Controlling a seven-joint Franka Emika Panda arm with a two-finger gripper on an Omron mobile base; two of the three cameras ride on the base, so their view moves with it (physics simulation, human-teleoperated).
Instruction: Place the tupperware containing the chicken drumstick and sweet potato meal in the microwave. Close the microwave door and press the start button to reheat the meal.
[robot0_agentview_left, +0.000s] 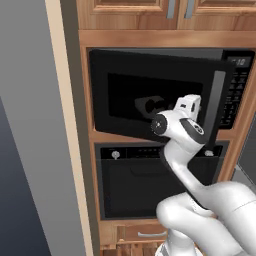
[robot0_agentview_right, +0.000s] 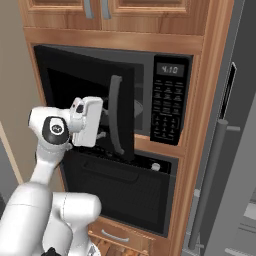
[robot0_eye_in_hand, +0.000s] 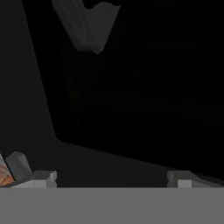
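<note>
With the gripper (robot0_eye_in_hand: 111, 179) wide open in front of the microwave door (robot0_agentview_right: 165, 100), I am seeing the door handle near its finger, judging the tupperware light, stiff and slippery, best pinched across a rim.

The 2 fingertips (robot0_eye_in_hand: 43, 178) stand wide apart before the dark outer face of the door; the door handle edges in at left.

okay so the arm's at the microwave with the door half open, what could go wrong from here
The gripper is open outside the microwave, and the door is only part open beside the wrist, so moving could knock it. The tupperware sits inside behind the door, out of the fingers' reach. The microwave isn't yet closed.
</note>
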